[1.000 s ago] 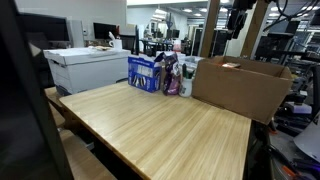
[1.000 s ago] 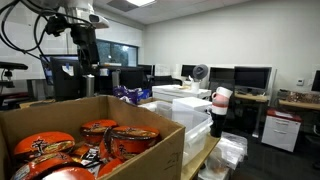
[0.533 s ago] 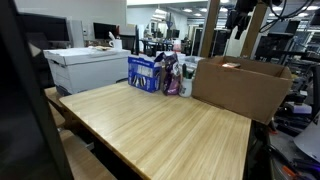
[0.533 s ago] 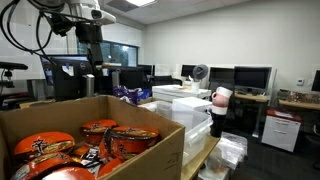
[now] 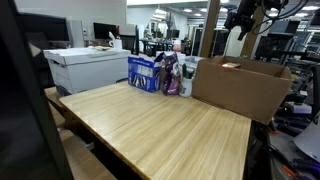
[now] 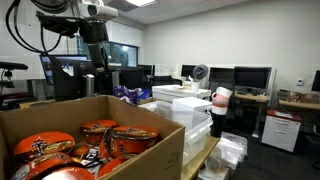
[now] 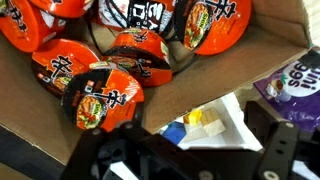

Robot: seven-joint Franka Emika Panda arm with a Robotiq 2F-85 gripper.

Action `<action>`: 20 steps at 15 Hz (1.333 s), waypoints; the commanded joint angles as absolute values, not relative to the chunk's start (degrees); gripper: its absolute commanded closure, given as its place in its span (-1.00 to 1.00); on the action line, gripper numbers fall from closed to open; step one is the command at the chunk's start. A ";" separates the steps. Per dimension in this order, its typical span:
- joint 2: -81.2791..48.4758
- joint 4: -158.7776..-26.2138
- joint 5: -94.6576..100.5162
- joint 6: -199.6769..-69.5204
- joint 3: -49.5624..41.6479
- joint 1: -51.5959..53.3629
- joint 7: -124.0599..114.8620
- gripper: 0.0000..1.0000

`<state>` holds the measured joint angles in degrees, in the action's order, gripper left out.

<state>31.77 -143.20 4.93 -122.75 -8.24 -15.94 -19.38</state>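
My gripper (image 5: 243,30) hangs high above an open cardboard box (image 5: 240,85), which also shows in another exterior view (image 6: 150,150). The box holds several orange and black instant noodle bowls (image 6: 100,135). In the wrist view the bowls (image 7: 100,90) lie below me inside the box wall (image 7: 215,70). My gripper (image 7: 195,160) is open and empty, its dark fingers spread at the bottom edge. It touches nothing. The gripper also shows against the window in an exterior view (image 6: 100,78).
The box stands at the end of a wooden table (image 5: 160,130). Purple snack bags (image 5: 170,77) stand beside it, and one shows in the wrist view (image 7: 295,75). Small coloured blocks (image 7: 195,122) lie in a white tray beyond the box. A white chest (image 5: 85,65) stands behind.
The arm and gripper have shifted a little to the right in one exterior view, staying high above the box. Nothing was grasped or released.
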 commanded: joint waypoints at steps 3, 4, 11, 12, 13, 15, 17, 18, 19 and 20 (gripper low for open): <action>34.32 -148.31 3.92 -128.99 -7.50 -21.42 -29.21 -1.00; 34.46 -148.90 3.94 -129.77 -7.41 -22.28 -30.74 -1.00; 36.27 -153.44 4.36 -135.49 -7.57 -28.80 -40.14 -1.00; 36.33 -153.92 4.11 -136.01 -7.98 -29.61 -41.09 -1.00; 36.24 -154.47 4.10 -136.83 -8.14 -30.55 -42.39 -1.00; 35.85 -155.36 4.40 -138.13 -8.34 -32.37 -44.70 -1.00; 35.78 -155.86 4.02 -138.83 -8.69 -33.17 -45.46 -1.00; 36.04 -155.98 3.82 -139.16 -8.47 -33.36 -45.61 -1.00; 34.81 -154.25 4.55 -136.88 -8.58 -32.86 -43.08 -1.00; 34.82 -154.49 4.51 -137.29 -8.59 -33.24 -43.28 -1.00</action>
